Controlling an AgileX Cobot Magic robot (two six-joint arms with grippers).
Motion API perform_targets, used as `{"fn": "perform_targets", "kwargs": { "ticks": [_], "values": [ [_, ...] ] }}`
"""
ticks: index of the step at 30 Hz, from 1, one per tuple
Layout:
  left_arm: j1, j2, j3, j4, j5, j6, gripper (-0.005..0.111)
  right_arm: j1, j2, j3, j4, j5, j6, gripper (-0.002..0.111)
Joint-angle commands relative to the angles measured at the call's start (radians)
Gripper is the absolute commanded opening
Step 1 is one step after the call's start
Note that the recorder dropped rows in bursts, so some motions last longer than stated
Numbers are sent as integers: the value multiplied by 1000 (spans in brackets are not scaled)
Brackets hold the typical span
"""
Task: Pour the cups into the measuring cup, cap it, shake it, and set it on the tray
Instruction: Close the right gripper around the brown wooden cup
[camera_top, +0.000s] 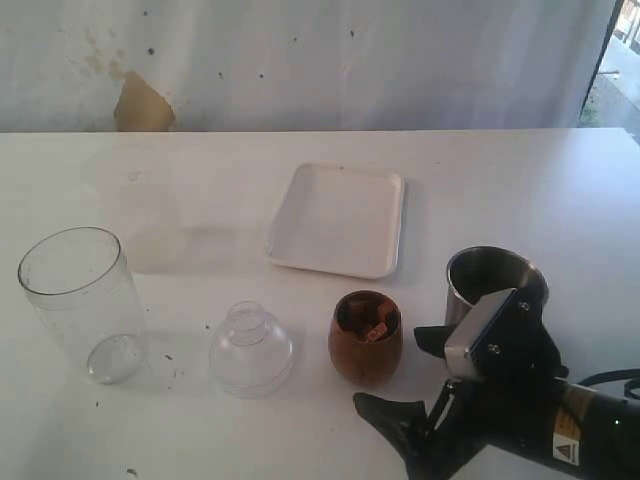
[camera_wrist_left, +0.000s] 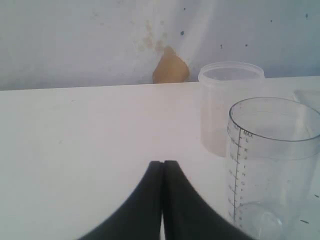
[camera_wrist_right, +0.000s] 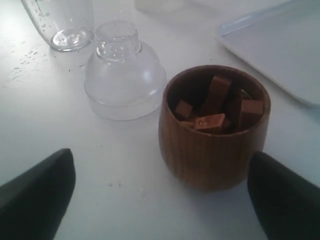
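The brown wooden cup (camera_top: 365, 338) (camera_wrist_right: 212, 135) stands upright near the table's front, holding several brown cubes. Close behind it to the right is the steel tumbler (camera_top: 495, 285). My right gripper (camera_top: 405, 375) (camera_wrist_right: 160, 200) is open wide, low over the table just short of the wooden cup, touching nothing. The clear measuring cup (camera_top: 80, 300) (camera_wrist_left: 272, 165) stands upright at the left. My left gripper (camera_wrist_left: 162, 165) is shut and empty beside it, outside the exterior view. The white tray (camera_top: 338, 218) lies at mid-table.
A clear dome-shaped lid (camera_top: 250, 350) (camera_wrist_right: 124, 75) sits between the measuring cup and the wooden cup. A faint frosted cup (camera_wrist_left: 230, 107) stands behind the measuring cup. The right arm's black body (camera_top: 560, 420) fills the front right corner.
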Motion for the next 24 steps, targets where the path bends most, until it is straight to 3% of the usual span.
{"fn": "perform_targets", "kwargs": {
  "ticks": [1, 24],
  "values": [
    [-1, -5, 0, -3, -6, -4, 0, 1, 40, -2, 12, -35, -32, 85],
    [-1, -5, 0, -3, -6, -4, 0, 2, 149, -42, 51, -84, -81, 85]
  ]
}}
